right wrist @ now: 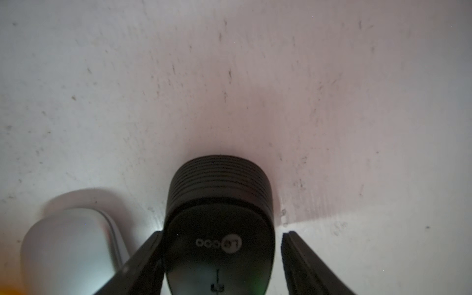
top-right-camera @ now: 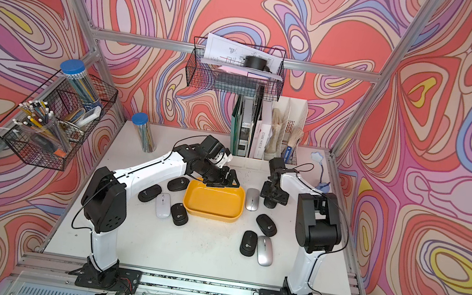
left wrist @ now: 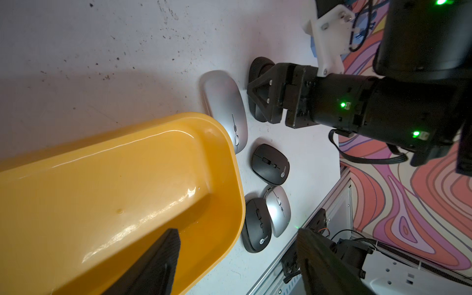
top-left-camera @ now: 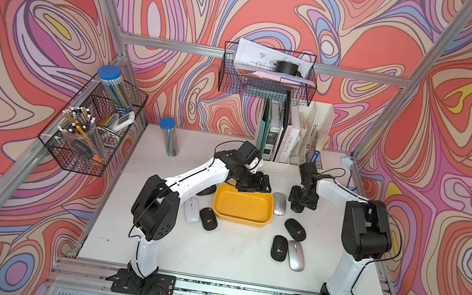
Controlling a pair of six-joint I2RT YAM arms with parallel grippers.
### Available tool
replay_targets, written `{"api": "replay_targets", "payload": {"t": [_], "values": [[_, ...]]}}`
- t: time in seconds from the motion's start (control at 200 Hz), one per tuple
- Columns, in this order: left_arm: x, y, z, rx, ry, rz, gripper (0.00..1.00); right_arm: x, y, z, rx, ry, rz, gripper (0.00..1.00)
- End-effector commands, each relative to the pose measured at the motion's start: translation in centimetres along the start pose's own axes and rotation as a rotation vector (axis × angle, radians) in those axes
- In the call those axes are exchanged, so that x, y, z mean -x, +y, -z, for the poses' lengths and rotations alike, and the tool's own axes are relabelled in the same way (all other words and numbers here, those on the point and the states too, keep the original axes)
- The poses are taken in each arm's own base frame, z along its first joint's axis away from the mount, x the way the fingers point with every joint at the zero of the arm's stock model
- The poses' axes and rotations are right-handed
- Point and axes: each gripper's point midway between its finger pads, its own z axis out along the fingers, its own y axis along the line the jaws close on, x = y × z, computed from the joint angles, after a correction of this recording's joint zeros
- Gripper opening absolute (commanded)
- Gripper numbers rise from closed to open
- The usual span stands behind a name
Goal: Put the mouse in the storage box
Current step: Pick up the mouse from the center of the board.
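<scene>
My right gripper (right wrist: 222, 233) straddles a black mouse (right wrist: 219, 194), jaws spread, silver mouse (right wrist: 69, 242) just beside; my left gripper (left wrist: 238, 230) gapes above the storage box (left wrist: 127, 178).

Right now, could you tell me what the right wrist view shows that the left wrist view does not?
Only the right wrist: the black mouse close up, its logo visible, between the right end effector's fingers; one finger touches it, the other stands clear. Only the left wrist: the box, a lone mouse and a mouse pair near it. Both: that black mouse, the silver mouse beside it, the table.
</scene>
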Motion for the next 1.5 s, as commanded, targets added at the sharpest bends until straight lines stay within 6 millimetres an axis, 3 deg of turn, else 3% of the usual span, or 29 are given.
{"api": "replay_targets", "payload": {"t": [0.0, 0.19, 0.346, 0.521, 0.806, 0.831, 1.002, 1.242, 1.497], "values": [[-0.6, 0.2, -0.8, 0.03, 0.032, -0.005, 0.78, -1.0, -0.4, -1.2, -0.005, 0.036, -0.036, 0.69], [-1.6, 0.4, -1.3, 0.059, 0.061, -0.008, 0.79, -1.5, -0.7, -1.4, -0.021, 0.049, -0.048, 0.68], [-2.1, 0.6, -1.7, 0.071, 0.075, -0.002, 0.79, -1.8, -0.9, -1.7, -0.029, 0.054, -0.039, 0.51], [-2.2, 0.7, -1.5, 0.078, 0.074, -0.004, 0.79, -1.4, -1.4, -0.6, -0.033, 0.003, -0.023, 0.48], [-2.3, 1.1, -1.2, 0.101, 0.066, -0.006, 0.79, -0.2, -1.9, 2.9, -0.031, -0.091, -0.004, 0.47], [-2.3, 1.1, -1.2, 0.104, 0.064, -0.005, 0.79, 0.3, -1.8, 4.1, -0.016, -0.12, -0.005, 0.47], [-2.3, 1.3, -0.3, 0.132, 0.043, -0.017, 0.79, 0.5, -1.0, 7.2, 0.018, -0.162, 0.022, 0.47], [-3.0, 2.6, 1.5, 0.166, 0.033, -0.034, 0.82, -0.5, 2.2, 11.4, 0.073, -0.199, 0.128, 0.47], [-3.5, 8.2, 5.5, 0.214, -0.011, 0.099, 0.82, -3.4, 9.4, 13.9, 0.178, -0.205, 0.244, 0.47]]}}
